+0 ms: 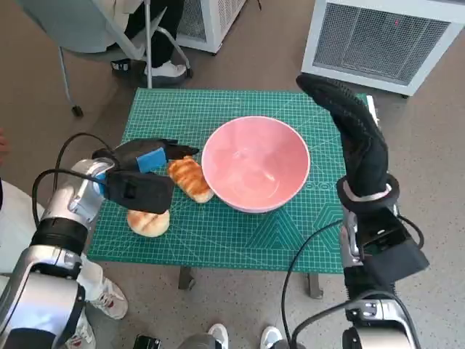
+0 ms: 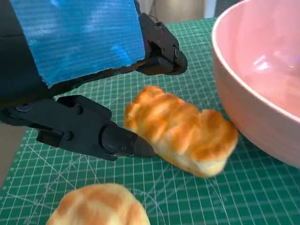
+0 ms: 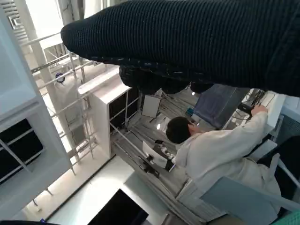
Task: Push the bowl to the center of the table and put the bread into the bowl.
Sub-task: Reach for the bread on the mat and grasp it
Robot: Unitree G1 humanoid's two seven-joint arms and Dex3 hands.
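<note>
The pink bowl [image 1: 255, 163] stands empty near the middle of the green cutting-mat table [image 1: 240, 243]; its wall [image 2: 262, 89] also fills one side of the left wrist view. A long golden bread [image 1: 190, 179] [image 2: 183, 133] lies just left of the bowl, close to its wall. My left hand [image 1: 143, 166] [image 2: 89, 70] is at the bread's left end, its fingers [image 2: 161, 51] spread to either side, one fingertip [image 2: 136, 147] right at the crust. A second, round bread [image 1: 148, 222] [image 2: 98, 206] lies nearer the front edge. My gloved right hand [image 1: 352, 131] [image 3: 197, 42] is raised, right of the bowl, holding nothing.
A chair [image 1: 94, 36] with a seated person's feet [image 1: 166, 70] stands beyond the table's far left corner. White slatted units [image 1: 378, 40] stand behind the table. Shoes [image 1: 218, 336] show by the front edge. The right wrist view shows a person in white [image 3: 220, 150].
</note>
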